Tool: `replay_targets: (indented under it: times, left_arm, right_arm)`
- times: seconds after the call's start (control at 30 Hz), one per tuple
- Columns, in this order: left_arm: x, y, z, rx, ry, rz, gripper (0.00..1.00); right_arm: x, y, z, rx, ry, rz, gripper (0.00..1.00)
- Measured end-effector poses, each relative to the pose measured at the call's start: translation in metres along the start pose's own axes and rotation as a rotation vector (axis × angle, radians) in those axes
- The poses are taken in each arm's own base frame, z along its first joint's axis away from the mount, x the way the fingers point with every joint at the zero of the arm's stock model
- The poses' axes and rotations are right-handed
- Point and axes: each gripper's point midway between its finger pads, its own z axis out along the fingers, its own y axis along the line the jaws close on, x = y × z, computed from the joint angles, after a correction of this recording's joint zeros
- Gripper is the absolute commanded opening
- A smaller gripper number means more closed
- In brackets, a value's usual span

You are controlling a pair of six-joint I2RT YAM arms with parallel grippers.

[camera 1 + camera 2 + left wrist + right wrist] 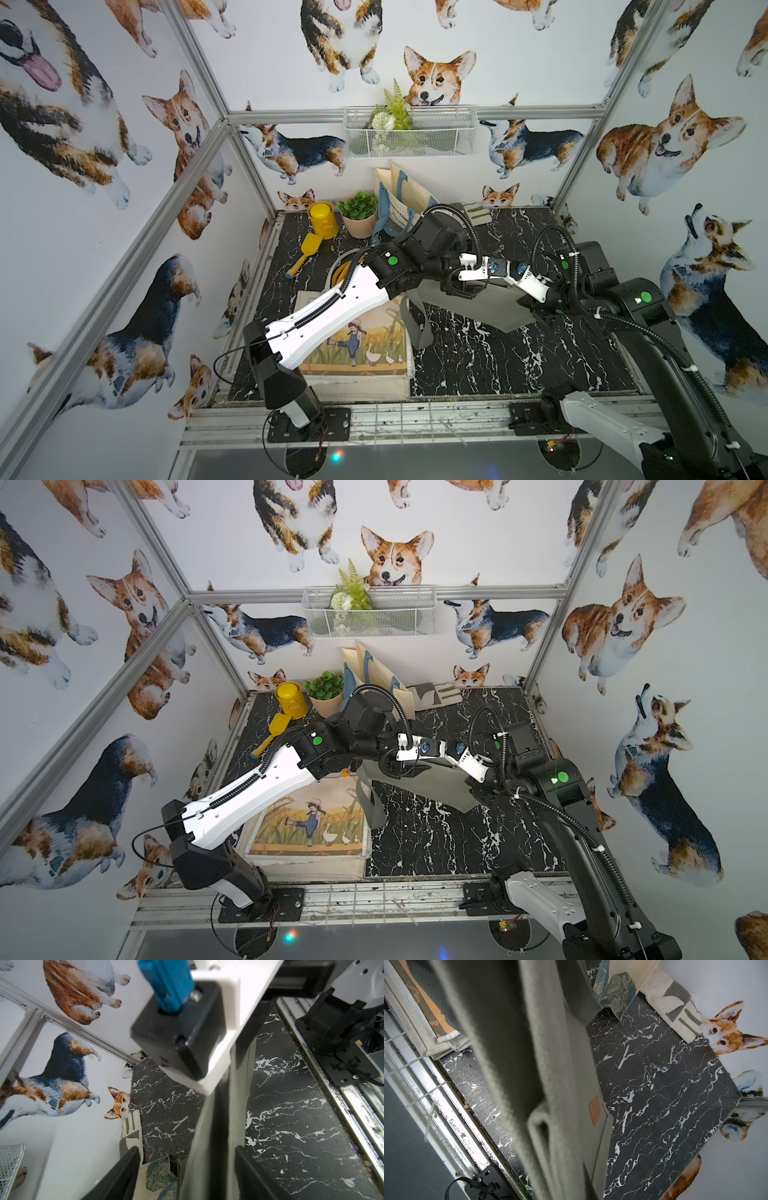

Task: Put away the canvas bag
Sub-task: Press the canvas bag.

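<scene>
The canvas bag (pixel 490 305) is hanging in the air over the middle of the marble tabletop (pixel 478 365). As far as both top views show, it is clear of the surface. One strap (pixel 417 322) is dangling toward the picture-topped crate (pixel 357 386) at front left.

The right gripper (pixel 515 270) is clamping the bag's upper edge. Fabric is hiding its fingers in its own wrist view, but the cloth is hanging straight from it. The left gripper (pixel 187 1149) is straddling the same edge just beside it. Its jaws are apart with cloth running between them and a gap showing on one side, so it is gripping nothing.

Judgement: the left gripper is taking a second hold on the hem so the bag can be carried or flattened from two points.

Doing it well:
- Ideally the left fingers (pixel 251 1176) are going deep enough that the whole hem is sitting between the pads, not just the rim.
- The two grippers are working very close together, so the left needs to be closing on cloth alone, clear of the right gripper's body.
- The right clamp should be holding firm until the left bite is sure; otherwise the bag is likely dropping.
- The dangling strap is posing a snag risk near the crate's corner, so lifting before travelling looks safer.

The frames are not showing where the bag goes. The wire basket (pixel 409 133) on the back wall is one candidate.
</scene>
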Motion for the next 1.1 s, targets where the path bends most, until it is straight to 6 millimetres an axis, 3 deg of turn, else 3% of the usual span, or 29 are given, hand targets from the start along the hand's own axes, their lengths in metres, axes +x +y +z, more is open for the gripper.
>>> replay_targets:
  times: [0.13,0.23,0.33,0.4,0.7,0.93,1.0,1.1]
  left_arm:
    - [0.002,-0.004,0.004,0.019,-0.002,-0.002,0.3]
    - [0.004,-0.008,0.006,0.037,-0.002,-0.004,0.03]
    - [0.011,-0.008,0.006,0.042,0.007,-0.012,0.0]
    - [0.018,-0.007,0.003,0.036,0.018,-0.03,0.0]
    - [0.029,0.025,-0.047,-0.063,-0.197,-0.234,0.0]
    - [0.009,0.037,-0.072,-0.078,-0.382,-0.295,0.0]
    - [0.009,0.038,-0.076,-0.081,-0.404,-0.305,0.0]
    - [0.01,0.038,-0.081,-0.085,-0.414,-0.319,0.0]
  right_arm:
    - [0.002,0.002,-0.001,0.003,-0.01,0.009,0.0]
    - [0.002,0.003,0.0,0.004,-0.019,0.025,0.13]
    - [-0.002,0.005,0.003,-0.007,-0.047,0.046,0.39]
    - [-0.009,0.006,0.003,-0.01,-0.091,0.039,0.51]
    - [-0.024,0.027,-0.004,-0.055,-0.305,0.085,0.68]
    - [-0.051,0.023,-0.016,-0.025,-0.515,0.078,0.67]
    - [-0.059,0.019,-0.021,-0.001,-0.561,0.072,0.59]
    - [-0.068,0.015,-0.031,0.032,-0.616,0.049,0.35]
